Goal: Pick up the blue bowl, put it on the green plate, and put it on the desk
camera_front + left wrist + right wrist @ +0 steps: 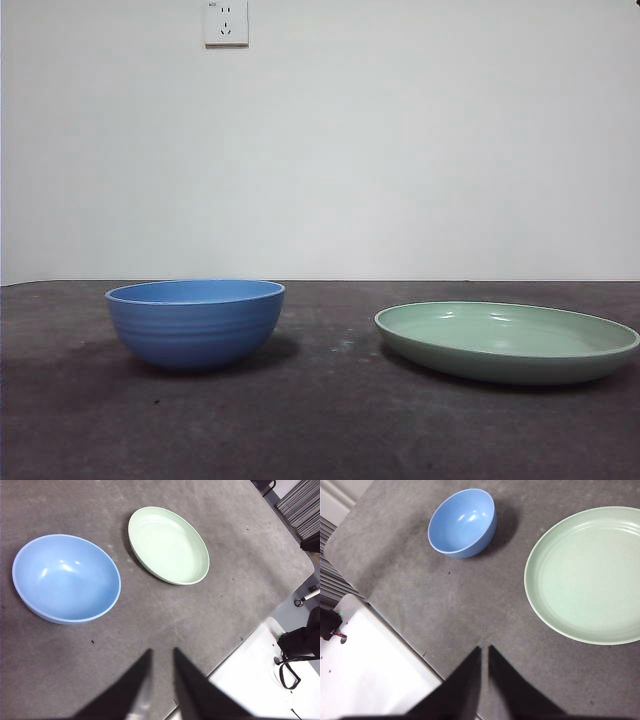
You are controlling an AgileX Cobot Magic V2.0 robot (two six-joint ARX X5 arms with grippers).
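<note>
Two dishes rest apart on the desk (320,430): blue bowl (195,322), green plate (507,342). Left gripper (161,652) jaws slightly parted; right gripper (485,648) jaws appear nearly together.

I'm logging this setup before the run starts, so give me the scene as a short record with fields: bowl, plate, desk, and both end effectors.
bowl: blue bowl, upright and empty on the desk, apart from the plate
plate: green plate, empty, flat on the desk beside the bowl
left end effector: raised above the desk, holding nothing, jaws slightly apart
right end effector: raised above the desk, holding nothing, jaws nearly together
task progress: bowl not yet on plate
</note>
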